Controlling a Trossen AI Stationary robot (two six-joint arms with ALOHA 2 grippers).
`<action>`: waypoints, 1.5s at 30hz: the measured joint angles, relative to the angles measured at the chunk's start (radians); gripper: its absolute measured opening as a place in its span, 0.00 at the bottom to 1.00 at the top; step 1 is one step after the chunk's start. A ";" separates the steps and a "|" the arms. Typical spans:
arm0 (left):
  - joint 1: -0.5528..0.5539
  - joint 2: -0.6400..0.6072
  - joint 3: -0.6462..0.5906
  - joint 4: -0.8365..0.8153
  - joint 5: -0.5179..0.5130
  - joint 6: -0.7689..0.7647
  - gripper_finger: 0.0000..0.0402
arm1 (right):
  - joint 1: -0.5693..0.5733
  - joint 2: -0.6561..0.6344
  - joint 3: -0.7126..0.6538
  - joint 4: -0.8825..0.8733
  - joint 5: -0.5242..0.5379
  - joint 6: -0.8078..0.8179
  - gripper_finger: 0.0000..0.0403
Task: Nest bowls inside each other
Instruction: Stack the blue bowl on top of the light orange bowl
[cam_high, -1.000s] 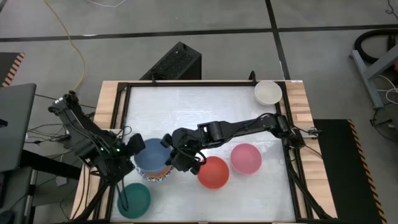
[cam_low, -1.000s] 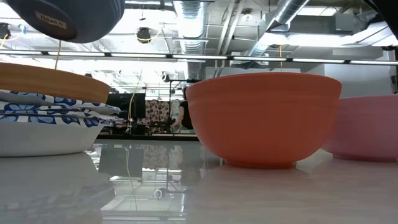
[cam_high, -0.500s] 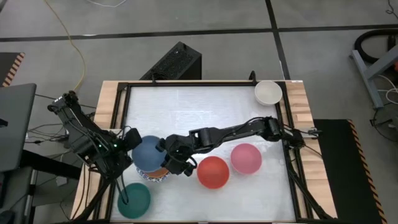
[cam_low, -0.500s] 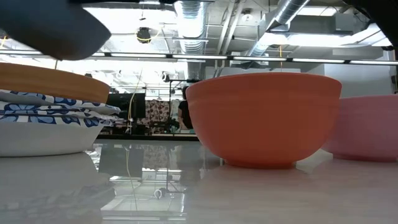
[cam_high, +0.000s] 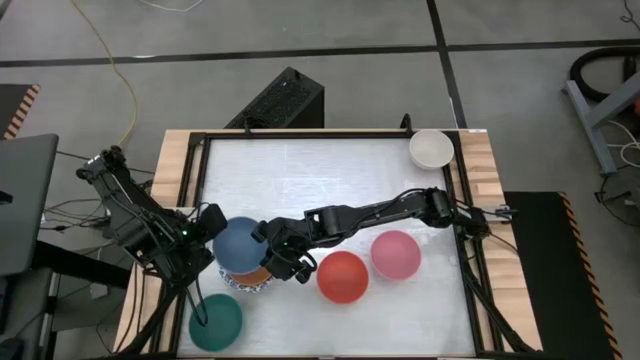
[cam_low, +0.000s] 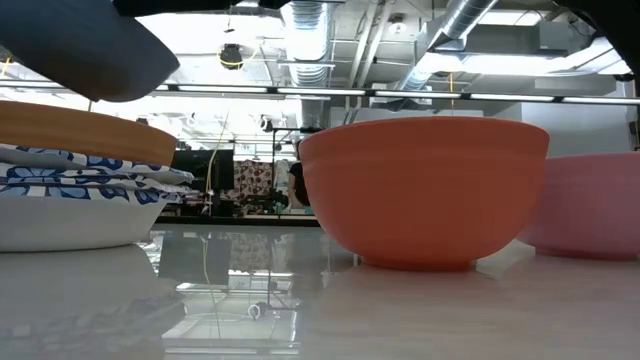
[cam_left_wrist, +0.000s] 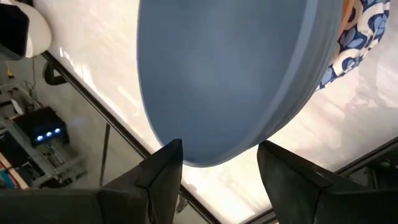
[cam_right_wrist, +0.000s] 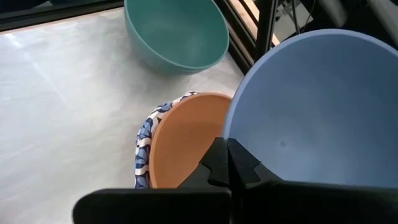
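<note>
A plain blue bowl (cam_high: 238, 243) hangs tilted over a stack of blue-patterned white bowls (cam_low: 70, 190) that has an orange bowl (cam_right_wrist: 183, 137) on top. My right gripper (cam_right_wrist: 227, 154) is shut on the blue bowl's rim, reaching in from the table's right. At the bowl's left side my left gripper (cam_high: 211, 227) stands open, its fingers (cam_left_wrist: 165, 165) astride the bowl's rim. Red (cam_high: 343, 277), pink (cam_high: 396, 254), green (cam_high: 217, 322) and cream (cam_high: 431, 149) bowls rest on their bases on the table. My right gripper pinches the blue bowl's rim (cam_right_wrist: 231, 134) on the side toward the table's right, one finger inside and one outside. The fingers slant down from the right. The bowl is lifted clear of the stack and tilted. Whether my left gripper touches the bowl's outer wall, I cannot tell.
A black frame (cam_high: 200, 150) runs round the white table top. The far half of the table is bare white surface (cam_high: 320, 170) but for the cream bowl in the far right corner. The green bowl lies close to the near left corner, and the red bowl stands just right of the stack.
My right gripper has gone down and a little toward the table's left edge with the blue bowl. The bowl has tipped further, so its base no longer faces the low camera, and it now hangs lower over the stack. Over the last half second hardly anything has moved.
</note>
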 joint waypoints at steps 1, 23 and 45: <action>0.000 0.000 0.000 0.000 0.000 -0.001 0.49 | 0.000 0.000 0.000 0.000 0.000 0.001 0.00; 0.000 0.000 0.000 -0.002 0.109 -0.087 0.49 | 0.001 0.000 0.001 -0.021 0.050 0.002 0.00; 0.000 0.000 0.000 0.053 0.118 -0.060 0.66 | 0.001 0.000 0.001 -0.086 0.127 0.001 0.00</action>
